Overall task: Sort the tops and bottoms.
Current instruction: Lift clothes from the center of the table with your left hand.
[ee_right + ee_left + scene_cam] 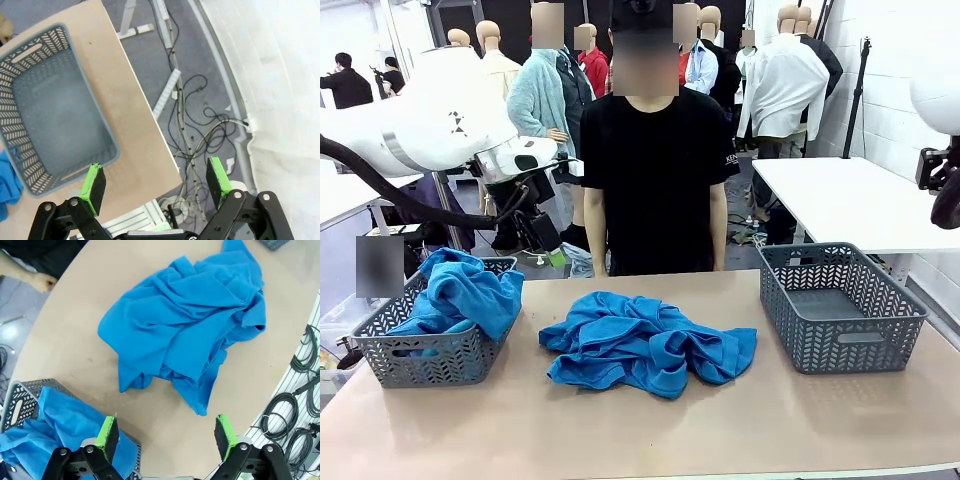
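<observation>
Blue tops [645, 345] heaped crumpled at table [620, 440] centre, bare strips left either side. Left basket [420, 365] holds blue cloth [460, 295]; right basket [860, 340] near side edge. Left gripper [166, 429] raised, fingers apart, ungripped. Right gripper [155, 180] likewise spread, over table edge and cabled floor.
</observation>
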Action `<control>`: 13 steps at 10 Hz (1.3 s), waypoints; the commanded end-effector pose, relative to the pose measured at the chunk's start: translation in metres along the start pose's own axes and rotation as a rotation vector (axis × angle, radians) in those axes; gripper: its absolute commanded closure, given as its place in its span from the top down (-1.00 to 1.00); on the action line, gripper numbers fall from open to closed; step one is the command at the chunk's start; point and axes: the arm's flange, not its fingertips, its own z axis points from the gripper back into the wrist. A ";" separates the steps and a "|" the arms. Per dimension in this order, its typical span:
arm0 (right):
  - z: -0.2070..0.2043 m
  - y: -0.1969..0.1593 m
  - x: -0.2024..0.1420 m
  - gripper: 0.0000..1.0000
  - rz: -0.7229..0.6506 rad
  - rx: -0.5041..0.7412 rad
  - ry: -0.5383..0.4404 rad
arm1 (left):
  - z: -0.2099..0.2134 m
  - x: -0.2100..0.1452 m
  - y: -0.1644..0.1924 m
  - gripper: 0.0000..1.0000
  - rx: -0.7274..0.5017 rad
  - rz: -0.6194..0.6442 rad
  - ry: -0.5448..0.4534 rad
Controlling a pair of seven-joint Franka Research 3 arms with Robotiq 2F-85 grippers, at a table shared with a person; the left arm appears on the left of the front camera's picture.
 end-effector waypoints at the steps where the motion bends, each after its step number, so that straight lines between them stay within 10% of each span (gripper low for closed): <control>1: 0.002 0.001 0.001 1.00 -0.019 -0.002 0.010 | -0.031 0.010 0.008 1.00 -0.014 -0.014 0.039; 13: 0.002 0.001 0.001 1.00 -0.019 -0.002 0.010 | -0.159 0.055 0.052 1.00 -0.088 -0.109 0.091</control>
